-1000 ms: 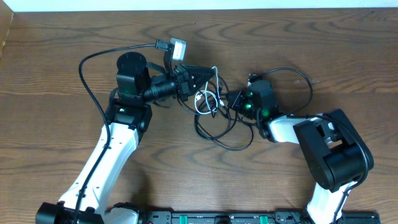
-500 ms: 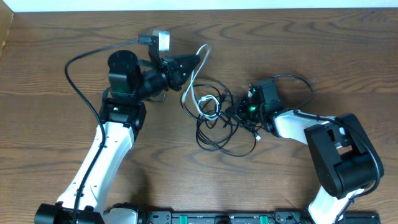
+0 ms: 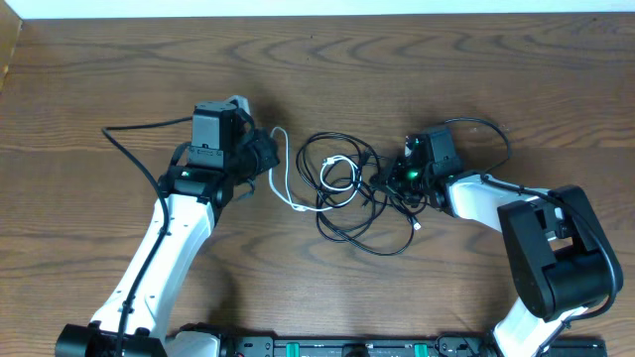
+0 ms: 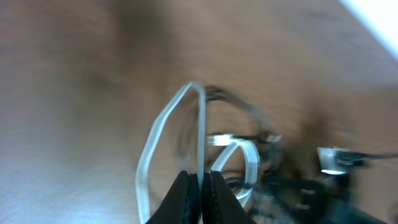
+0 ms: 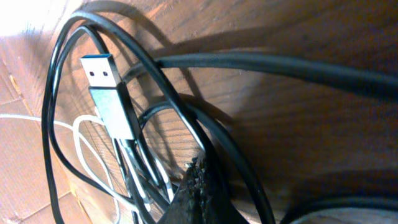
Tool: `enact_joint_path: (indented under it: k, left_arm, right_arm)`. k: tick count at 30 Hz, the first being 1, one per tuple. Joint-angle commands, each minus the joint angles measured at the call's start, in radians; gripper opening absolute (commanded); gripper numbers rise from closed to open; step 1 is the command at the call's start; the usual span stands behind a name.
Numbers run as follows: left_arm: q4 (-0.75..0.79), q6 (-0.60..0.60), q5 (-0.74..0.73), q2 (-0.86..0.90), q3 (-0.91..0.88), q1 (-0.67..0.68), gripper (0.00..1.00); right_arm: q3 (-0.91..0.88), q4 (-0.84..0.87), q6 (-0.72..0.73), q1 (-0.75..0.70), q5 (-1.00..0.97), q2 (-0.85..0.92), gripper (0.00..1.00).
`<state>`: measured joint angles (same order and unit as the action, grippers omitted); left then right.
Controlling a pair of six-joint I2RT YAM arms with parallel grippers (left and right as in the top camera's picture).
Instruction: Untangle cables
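A tangle of thin black cables (image 3: 362, 233) lies mid-table with a small white coil (image 3: 338, 176) inside it. A length of the white cable (image 3: 289, 188) runs out of the tangle to the left, up to my left gripper (image 3: 273, 157). The left wrist view shows that gripper (image 4: 201, 186) shut on the white cable (image 4: 202, 134), which loops above the fingertips. My right gripper (image 3: 395, 178) sits at the tangle's right edge. In the right wrist view it (image 5: 198, 182) is shut with a black cable (image 5: 214, 146) pressed along its pad. A silver USB plug (image 5: 107, 93) lies among the loops.
The wooden table (image 3: 446, 59) stretches out on all sides of the tangle. A thicker black wire (image 3: 139, 164) from the left arm arcs over the table at the left. A similar wire (image 3: 496, 139) loops behind the right wrist.
My left gripper has swung down and left from behind the tangle, drawing the white cable out to the left. My right gripper has shifted slightly right, and the black loops followed.
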<state>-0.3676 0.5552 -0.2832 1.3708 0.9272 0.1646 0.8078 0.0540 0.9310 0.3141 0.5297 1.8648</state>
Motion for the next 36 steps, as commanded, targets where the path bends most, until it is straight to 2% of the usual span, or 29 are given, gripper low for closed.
enact_joint_path:
  k: [1, 6, 14, 16, 21, 25, 28, 31, 36]
  left_arm:
    - [-0.093, 0.050, 0.209, -0.005, 0.010, -0.003, 0.08]
    - [-0.159, 0.053, 0.224, -0.005, 0.010, -0.003, 0.07]
    - [-0.151, 0.053, 0.224, -0.005, 0.010, -0.003, 0.08]
    - [-0.151, 0.053, 0.224, -0.005, 0.010, -0.003, 0.07]
    - [-0.152, 0.053, 0.219, -0.005, 0.010, -0.003, 0.08]
    - [-0.152, 0.053, 0.216, -0.005, 0.010, -0.002, 0.08]
    - [-0.152, 0.053, 0.216, -0.005, 0.010, -0.002, 0.08]
    - [-0.152, 0.053, 0.216, -0.005, 0.010, -0.003, 0.07]
    - [-0.152, 0.053, 0.216, -0.005, 0.010, -0.003, 0.08]
  right_arm:
    - [-0.042, -0.051, -0.071, -0.034, -0.105, 0.005, 0.01]
    - [-0.042, -0.085, -0.291, -0.055, -0.109, -0.121, 0.02]
    - [-0.042, -0.096, -0.528, -0.005, -0.132, -0.303, 0.24]
    - [-0.042, -0.096, -0.533, 0.015, -0.164, -0.309, 0.33]
    - [-0.042, -0.096, -0.533, 0.078, -0.181, -0.294, 0.40]
    - [-0.042, -0.086, -0.568, 0.137, -0.190, -0.278, 0.54]
    - [-0.042, -0.046, -0.641, 0.183, -0.195, -0.253, 0.57]
    - [-0.042, 0.024, -0.632, 0.219, -0.241, -0.204, 0.58]
    - [-0.042, 0.211, -0.440, 0.226, -0.250, -0.105, 0.55]
